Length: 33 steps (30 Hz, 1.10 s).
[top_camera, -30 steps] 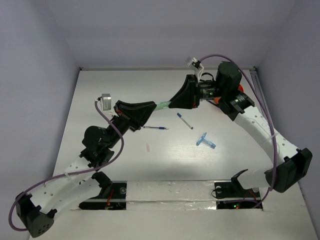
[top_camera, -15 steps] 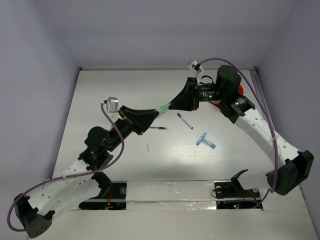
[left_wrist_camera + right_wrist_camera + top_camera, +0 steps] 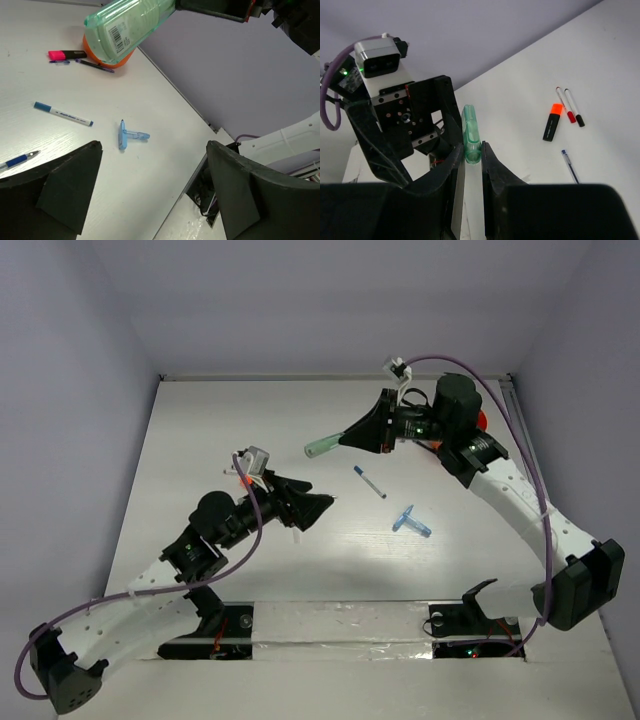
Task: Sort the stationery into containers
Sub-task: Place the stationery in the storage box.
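Right claw (image 3: 470,151) is clamped on a translucent green plastic tube with a barcode label (image 3: 127,25), gripping it near one end. The rest sticks out ahead of the claw, off the table, pointing toward my left arm.

Left claw (image 3: 154,150) is wide open, nothing between its fingers (image 3: 65,185), held over the white table (image 3: 200,420). The tube's free end is ahead of and above this claw, clearly apart.

On the table ahead of the left claw:
- A light-blue T-shaped plastic piece (image 3: 127,136), roughly centred between the fingers.
- A white pen with a blue cap (image 3: 62,114), left of that.
- A thin blue pen (image 3: 17,160), just beside the left finger.

Farther ahead is the small round orange plastic cup (image 3: 120,58), mostly hidden behind the green tube in this view. A pink marker with a black end (image 3: 67,54) and thin dark pens (image 3: 95,66) lie just beside the cup, on its left.

From the right wrist, off to the right of that claw, I see an orange-and-black highlighter (image 3: 552,121). Next to it are two white pens, red-capped and black-capped (image 3: 568,106). Can't tell what's inside the cup.
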### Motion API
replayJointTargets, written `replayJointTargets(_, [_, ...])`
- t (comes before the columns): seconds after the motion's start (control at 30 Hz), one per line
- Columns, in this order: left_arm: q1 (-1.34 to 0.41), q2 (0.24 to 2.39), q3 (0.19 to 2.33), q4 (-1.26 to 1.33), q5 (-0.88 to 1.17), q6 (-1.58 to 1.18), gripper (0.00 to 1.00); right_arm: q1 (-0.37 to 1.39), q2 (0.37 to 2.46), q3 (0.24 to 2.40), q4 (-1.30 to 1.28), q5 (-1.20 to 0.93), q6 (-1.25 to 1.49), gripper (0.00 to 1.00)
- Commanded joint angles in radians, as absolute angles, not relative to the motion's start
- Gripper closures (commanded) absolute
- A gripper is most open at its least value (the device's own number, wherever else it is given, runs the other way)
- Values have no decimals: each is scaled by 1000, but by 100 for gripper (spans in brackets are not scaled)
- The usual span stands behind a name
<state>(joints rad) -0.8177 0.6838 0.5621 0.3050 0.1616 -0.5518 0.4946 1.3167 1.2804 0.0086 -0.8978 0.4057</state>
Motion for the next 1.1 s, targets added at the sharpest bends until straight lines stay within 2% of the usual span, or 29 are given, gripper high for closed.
replayJointTargets(0.0, [-821,641,601,285,144,-506,16,482,1296,1266,46,-868,382,100])
replayJointTargets(0.13, [-821,621,618,236,133,-488,8,472,1289,1269,-15,-816,361,100])
replayJointTargets(0.23, [-821,598,656,165,88,-476,1,425,1284,1273,-121,-671,324,100])
replayJointTargets(0.47, [-821,512,793,-124,-84,-394,1,276,1269,1239,-261,-444,341,100])
replayJointTargets(0.53, [-821,500,830,-188,-113,-359,1,232,1290,1256,-329,-323,331,100])
replayJointTargets(0.8, [-821,428,719,-176,-175,-327,1,131,1302,1258,-434,52,282,100])
replayJointTargets(1.07, [-821,451,726,-201,-169,-308,1,64,1382,1278,-449,173,279,100])
